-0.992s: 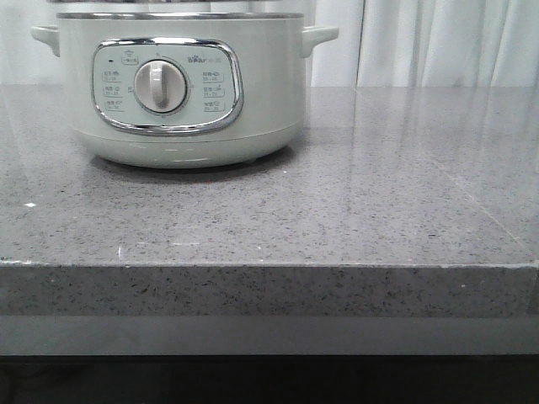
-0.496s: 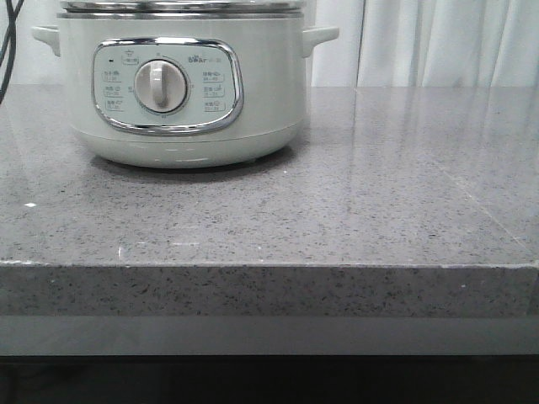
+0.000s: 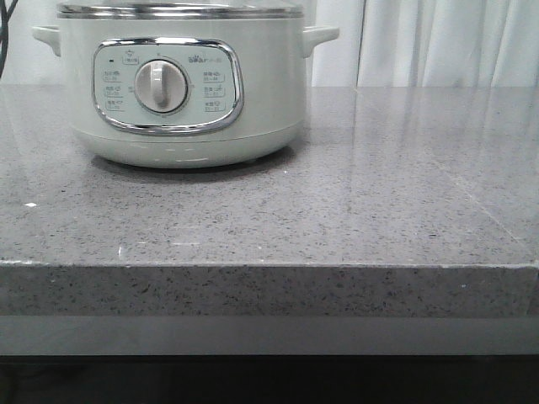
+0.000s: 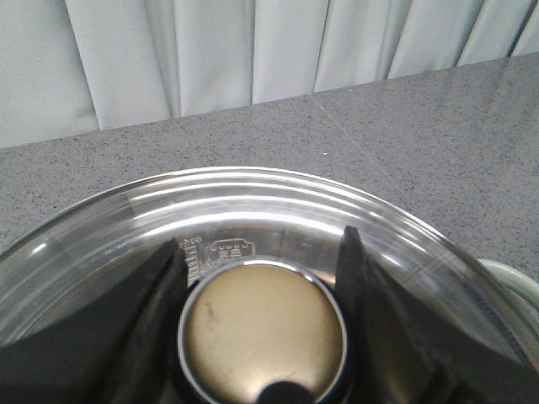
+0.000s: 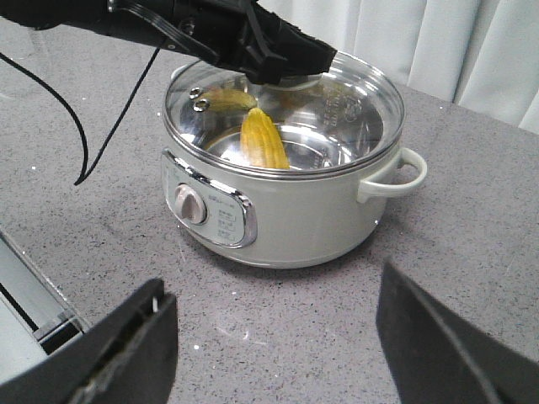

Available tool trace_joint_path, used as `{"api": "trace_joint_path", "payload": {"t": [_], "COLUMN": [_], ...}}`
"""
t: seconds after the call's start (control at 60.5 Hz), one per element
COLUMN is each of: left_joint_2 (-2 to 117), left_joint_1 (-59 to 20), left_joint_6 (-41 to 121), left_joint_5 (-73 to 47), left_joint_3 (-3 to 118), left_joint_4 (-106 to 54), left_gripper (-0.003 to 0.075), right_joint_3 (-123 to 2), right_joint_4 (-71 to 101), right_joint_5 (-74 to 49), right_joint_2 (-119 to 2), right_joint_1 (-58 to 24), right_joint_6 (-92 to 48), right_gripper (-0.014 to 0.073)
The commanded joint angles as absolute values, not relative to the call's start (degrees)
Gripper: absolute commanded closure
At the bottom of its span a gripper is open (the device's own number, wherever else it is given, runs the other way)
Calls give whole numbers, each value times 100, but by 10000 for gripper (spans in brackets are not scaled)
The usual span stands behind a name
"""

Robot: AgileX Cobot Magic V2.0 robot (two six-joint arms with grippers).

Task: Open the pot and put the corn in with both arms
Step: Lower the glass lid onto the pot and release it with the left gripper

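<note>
The pale grey-green pot (image 3: 185, 93) stands at the back left of the counter with its steel-rimmed glass lid (image 5: 337, 118) seated on it. Through the glass, the yellow corn (image 5: 263, 139) lies inside the pot (image 5: 278, 210). My left gripper (image 4: 263, 244) is over the lid (image 4: 253, 198), its black fingers (image 4: 164, 286) pressed against both sides of the round brass-coloured knob (image 4: 263, 332). From the right wrist view the left gripper (image 5: 282, 63) sits at the lid's centre. My right gripper (image 5: 274, 286) hangs open above the counter in front of the pot, holding nothing.
The speckled grey stone counter (image 3: 354, 210) stretches right of the pot and ends in a front edge (image 3: 269, 265). White curtains (image 3: 438, 42) hang behind. A black cable (image 5: 80, 126) hangs in a loop from the left arm beside the pot.
In the front view the lid's steel rim has come down from just above the pot to rest on it. A black cable has entered at the top left.
</note>
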State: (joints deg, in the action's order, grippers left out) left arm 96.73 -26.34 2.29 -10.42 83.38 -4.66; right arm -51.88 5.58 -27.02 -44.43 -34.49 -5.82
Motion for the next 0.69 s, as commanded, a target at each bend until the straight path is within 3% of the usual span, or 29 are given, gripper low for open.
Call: {"api": "trace_joint_path", "payload": {"t": [0.0, 0.231, 0.446, 0.678], "left_joint_2": [9379, 9379, 9367, 8904], "left_joint_1": [-2626, -2626, -2626, -2626], "left_joint_6": [232, 232, 232, 232], "left_joint_5": [-646, -793, -808, -1120], "left_joint_3": [8577, 8577, 8577, 8577], "left_joint_4": [-456, -456, -456, -456], "left_gripper": [480, 470, 228, 220], "right_joint_3": [-5334, -5334, -5334, -5334], "right_joint_4": [600, 600, 600, 600], "right_joint_5": [-2280, -2280, -2280, -2280], "right_joint_2": [-4418, -4418, -4418, -4418], "right_joint_1": [-3443, -3443, -3443, -3443], "right_joint_6": [-584, -584, -584, -584], "right_gripper": [74, 74, 74, 74]}}
